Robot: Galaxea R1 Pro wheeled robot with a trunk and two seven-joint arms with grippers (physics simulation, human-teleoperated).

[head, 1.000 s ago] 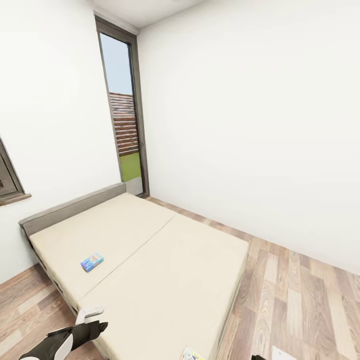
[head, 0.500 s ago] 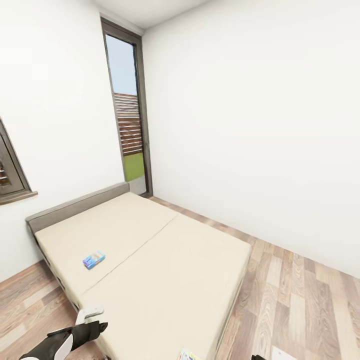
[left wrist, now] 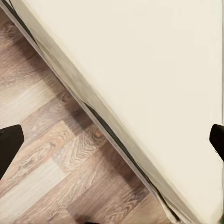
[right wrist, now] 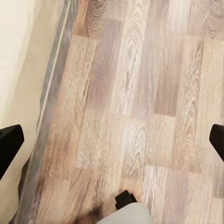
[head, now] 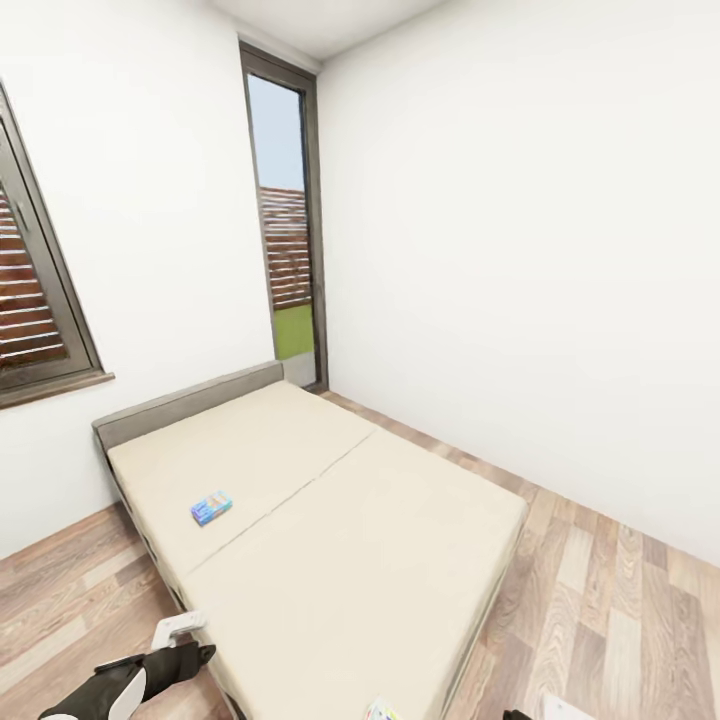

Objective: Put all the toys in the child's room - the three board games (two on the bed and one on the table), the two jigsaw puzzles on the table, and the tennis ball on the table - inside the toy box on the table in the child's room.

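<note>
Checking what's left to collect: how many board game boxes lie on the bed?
2: a small blue box on the beige mattress toward the headboard, and a colourful box at the near edge, mostly cut off by the frame.

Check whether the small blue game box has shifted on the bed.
No. The blue game box keeps its place beside the mattress seam on the bed; the camera turned.

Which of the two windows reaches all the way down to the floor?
The narrow corner window behind the bed; the wider window on the left wall stops at a sill.
</note>
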